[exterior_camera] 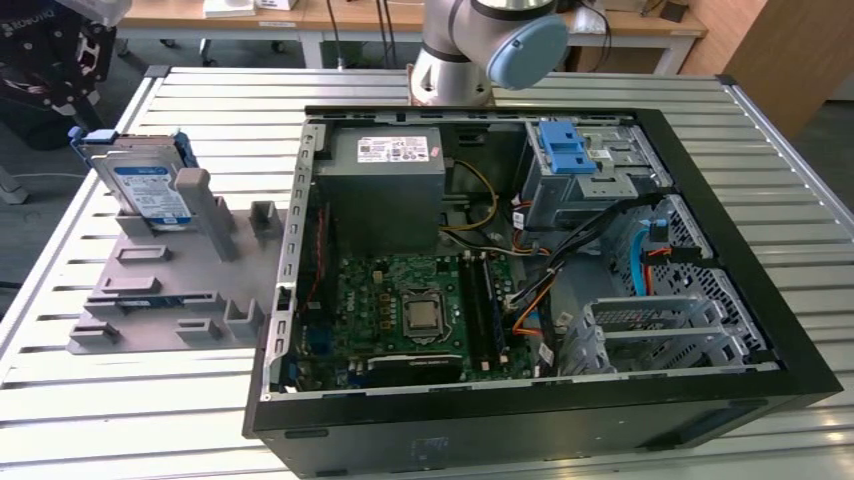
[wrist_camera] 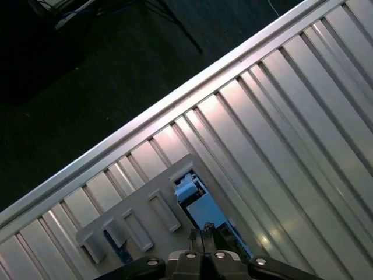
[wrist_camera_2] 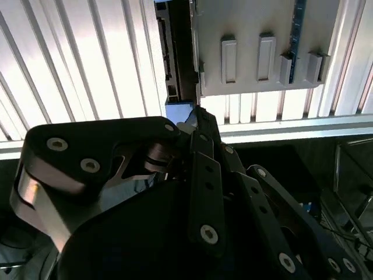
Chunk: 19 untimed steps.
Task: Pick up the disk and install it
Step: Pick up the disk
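Disk (exterior_camera: 144, 180) stands on edge in a grey slotted fixture (exterior_camera: 174, 290) on the ribbed metal table (exterior_camera: 200, 100), to the exterior view's left of an open black computer case (exterior_camera: 801, 330). In the second wrist view my end effector (wrist_camera_2: 198, 116), black jointed links drawn together on nothing, hangs near the disk's dark edge. In the first wrist view the disk's blue plastic caddy edge lies just beside my end effector.

Downward-turned pincer (wrist_camera: 204, 233), its two fingertips close together.
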### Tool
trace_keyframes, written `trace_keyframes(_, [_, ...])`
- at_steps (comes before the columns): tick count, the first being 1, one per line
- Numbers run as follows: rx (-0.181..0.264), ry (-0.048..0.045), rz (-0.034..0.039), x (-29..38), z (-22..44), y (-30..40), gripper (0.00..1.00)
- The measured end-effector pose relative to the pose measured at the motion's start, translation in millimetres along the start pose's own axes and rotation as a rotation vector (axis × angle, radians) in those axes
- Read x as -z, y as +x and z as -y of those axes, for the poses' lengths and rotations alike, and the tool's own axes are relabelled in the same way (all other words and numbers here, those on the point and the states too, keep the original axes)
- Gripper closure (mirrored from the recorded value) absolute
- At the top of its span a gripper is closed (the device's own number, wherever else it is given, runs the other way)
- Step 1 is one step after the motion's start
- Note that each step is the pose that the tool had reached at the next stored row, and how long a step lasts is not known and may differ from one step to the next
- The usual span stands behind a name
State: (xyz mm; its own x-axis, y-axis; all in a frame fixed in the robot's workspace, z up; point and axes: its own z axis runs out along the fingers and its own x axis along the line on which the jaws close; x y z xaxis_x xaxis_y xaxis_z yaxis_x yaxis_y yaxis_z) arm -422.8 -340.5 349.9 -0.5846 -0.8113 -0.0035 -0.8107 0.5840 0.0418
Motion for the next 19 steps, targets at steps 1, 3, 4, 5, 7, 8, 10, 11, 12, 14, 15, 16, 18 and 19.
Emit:
trace_keyframes(1, [0.011,-0.0002,0.0014,-0.1,0.0,0.0,0.89])
trace_keyframes(3, [0.040,-0.0012,0.0023,-0.1,0.0,0.0,0.89])
trace_keyframes(4, [0.058,-0.0015,0.0017,-0.1,0.0,0.0,0.89])
trace_keyframes(5, [0.076,-0.0016,0.0011,-0.2,0.0,0.0,0.89])
trace_keyframes(7, [0.112,-0.0020,-0.0003,-0.2,0.1,0.1,0.89])
trace_keyframes(8, [0.130,-0.0021,-0.0010,-0.3,0.1,0.1,0.89])
trace_keyframes(10, [0.166,-0.0025,-0.0024,-0.3,0.0,0.0,0.89])
trace_keyframes(11, [0.183,-0.0028,-0.0029,-0.4,0.0,0.0,0.89])
trace_keyframes(12, [0.200,-0.0031,-0.0033,-0.5,0.0,0.0,0.89])
trace_keyframes(14, [0.235,-0.0037,-0.0039,-0.6,0.1,0.0,0.89])
trace_keyframes(15, [0.251,-0.0040,-0.0044,-0.6,0.0,0.0,0.89])
trace_keyframes(16, [0.268,-0.0043,-0.0047,-0.7,0.0,0.0,0.89])
trace_keyframes(18, [0.302,-0.0049,-0.0055,-0.8,0.1,0.0,0.89])
trace_keyframes(19, [0.319,-0.0051,-0.0059,-0.9,0.1,0.0,0.89])
